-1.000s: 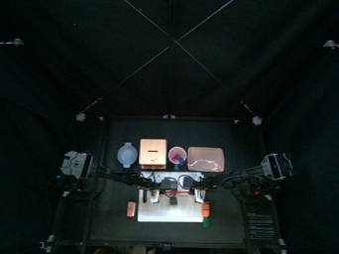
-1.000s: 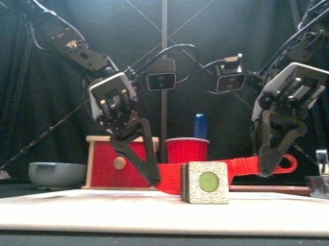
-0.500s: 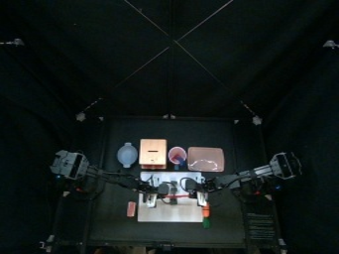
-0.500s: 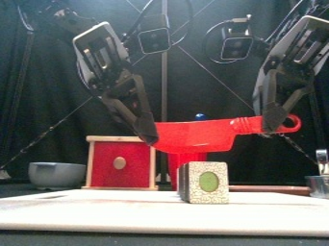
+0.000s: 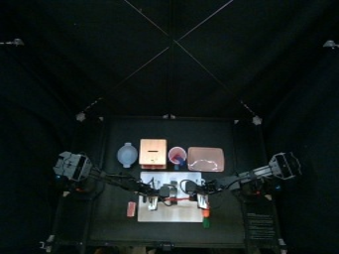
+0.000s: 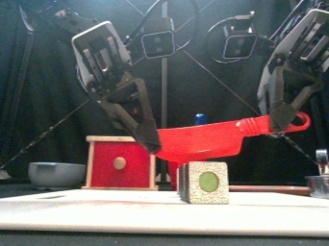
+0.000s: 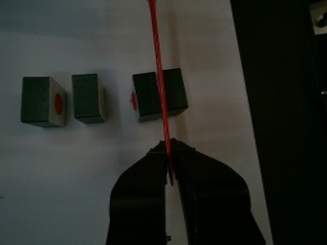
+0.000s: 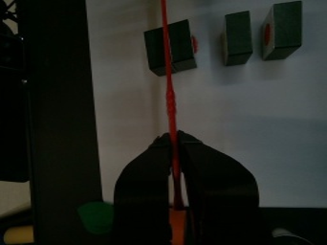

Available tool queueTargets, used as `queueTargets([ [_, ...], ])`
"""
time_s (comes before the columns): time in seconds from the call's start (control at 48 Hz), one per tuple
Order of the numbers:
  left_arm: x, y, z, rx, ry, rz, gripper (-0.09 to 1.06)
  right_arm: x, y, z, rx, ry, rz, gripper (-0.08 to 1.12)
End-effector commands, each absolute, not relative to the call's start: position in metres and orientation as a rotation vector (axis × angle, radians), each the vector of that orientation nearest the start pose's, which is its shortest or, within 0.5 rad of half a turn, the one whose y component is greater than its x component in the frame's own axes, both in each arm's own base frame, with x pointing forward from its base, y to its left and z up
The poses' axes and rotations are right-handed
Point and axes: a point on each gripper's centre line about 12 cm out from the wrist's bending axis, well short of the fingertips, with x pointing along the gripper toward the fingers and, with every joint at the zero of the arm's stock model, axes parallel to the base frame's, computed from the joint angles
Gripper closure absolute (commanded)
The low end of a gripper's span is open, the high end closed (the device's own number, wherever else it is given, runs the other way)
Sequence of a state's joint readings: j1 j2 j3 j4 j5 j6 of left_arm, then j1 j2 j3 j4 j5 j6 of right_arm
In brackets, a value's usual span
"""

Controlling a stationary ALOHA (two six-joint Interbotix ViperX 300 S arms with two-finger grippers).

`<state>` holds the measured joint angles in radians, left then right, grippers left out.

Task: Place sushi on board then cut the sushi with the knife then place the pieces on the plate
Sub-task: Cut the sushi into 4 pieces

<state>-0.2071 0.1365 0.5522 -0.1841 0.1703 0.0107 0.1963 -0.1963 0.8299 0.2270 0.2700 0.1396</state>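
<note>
Both pincers are shut tight on the one red toy knife. The left gripper pinches the blade's tip end and the right gripper the handle end by its ring. The blade hangs between them, edge down, sloping lower toward the left gripper. Below it, about midway between the two and not touching it, a sushi block stands on the white cutting board. I'd guess the knife is light, thin plastic that bends easily, so a grip at both ends suits it. The block looks small and light, apt to skid or tip under a push, and is best taken by its flat dark sides. From the front only that one block shows. The left wrist view shows a row of three blocks with gaps between them, and the blade as a thin red line crossing over the end one. The height gap between blade and block shows only from the front. From above, the pink tray lies beyond the grippers toward the back, on the right gripper's side.
</note>
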Motion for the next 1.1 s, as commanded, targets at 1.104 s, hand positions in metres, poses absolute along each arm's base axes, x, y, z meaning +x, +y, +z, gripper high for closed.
queueTargets([
  [1.104, 0.403, -0.101, 0.118, -0.139, 0.911, -0.147, 0.53, 0.315, 0.091, 0.139, 0.321, 0.983, 0.088, 0.64],
])
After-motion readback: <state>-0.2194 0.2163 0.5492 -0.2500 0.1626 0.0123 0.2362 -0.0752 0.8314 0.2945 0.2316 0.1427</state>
